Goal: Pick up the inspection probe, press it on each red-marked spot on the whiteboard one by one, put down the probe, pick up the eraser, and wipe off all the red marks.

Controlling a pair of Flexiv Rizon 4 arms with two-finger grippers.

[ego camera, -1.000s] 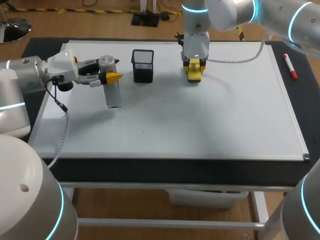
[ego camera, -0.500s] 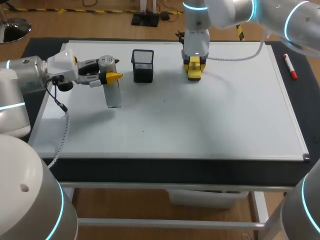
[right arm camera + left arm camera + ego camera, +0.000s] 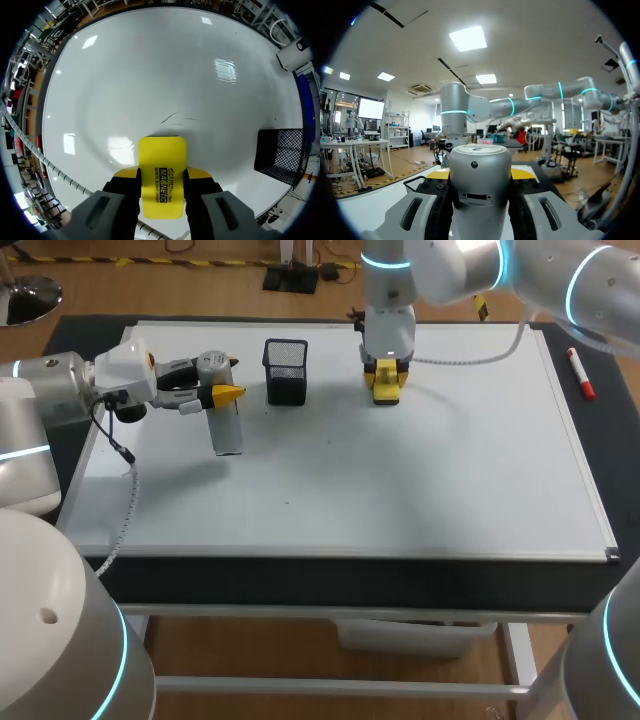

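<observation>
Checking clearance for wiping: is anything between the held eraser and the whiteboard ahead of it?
Nothing visible. The right pincer grips the eraser over bare whiteboard; the mesh holder stands off to one side.

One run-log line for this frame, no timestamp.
left gripper: shut on probe, over whiteboard | right gripper: shut on eraser, near whiteboard's far edge | whiteboard: no red visible

Left arm (image 3: 60, 390): from frame's left, my wrist level.
Left gripper (image 3: 222, 393): I clamp the probe (image 3: 229, 430), upper left.
Right arm (image 3: 450, 265): from upper right, my wrist down.
Right gripper (image 3: 386, 378): I clamp the eraser (image 3: 162, 170), upper middle.
</observation>
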